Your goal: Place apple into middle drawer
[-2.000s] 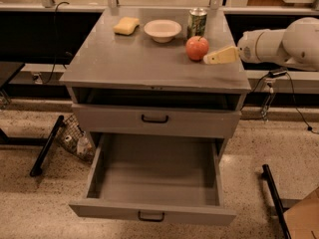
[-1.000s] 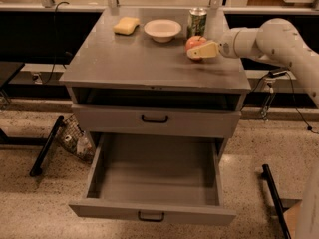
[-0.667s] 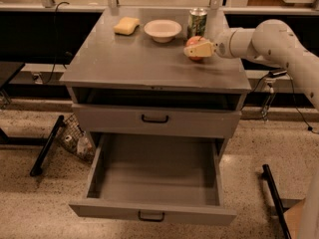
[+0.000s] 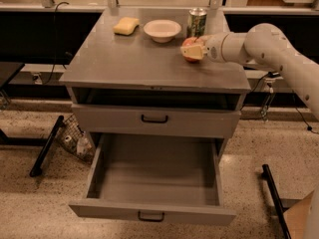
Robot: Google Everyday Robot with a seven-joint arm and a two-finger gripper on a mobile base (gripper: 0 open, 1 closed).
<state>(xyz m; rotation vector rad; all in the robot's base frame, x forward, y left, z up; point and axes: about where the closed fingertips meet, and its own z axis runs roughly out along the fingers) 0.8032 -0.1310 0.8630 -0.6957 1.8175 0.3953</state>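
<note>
Pincer (image 4: 193,52) is right at the round red-orange apple (image 4: 188,43) on the grey tabletop (image 4: 129,59), just beside the green can (image 4: 197,20). Whether it has a grip yet, I cannot tell. The wide grey metal middle drawer (image 4: 154,176) stands open and empty, so lift, carry and drop are all left to do.

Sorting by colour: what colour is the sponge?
Yellow sponge, camera view; the gripper is at the apple.
</note>
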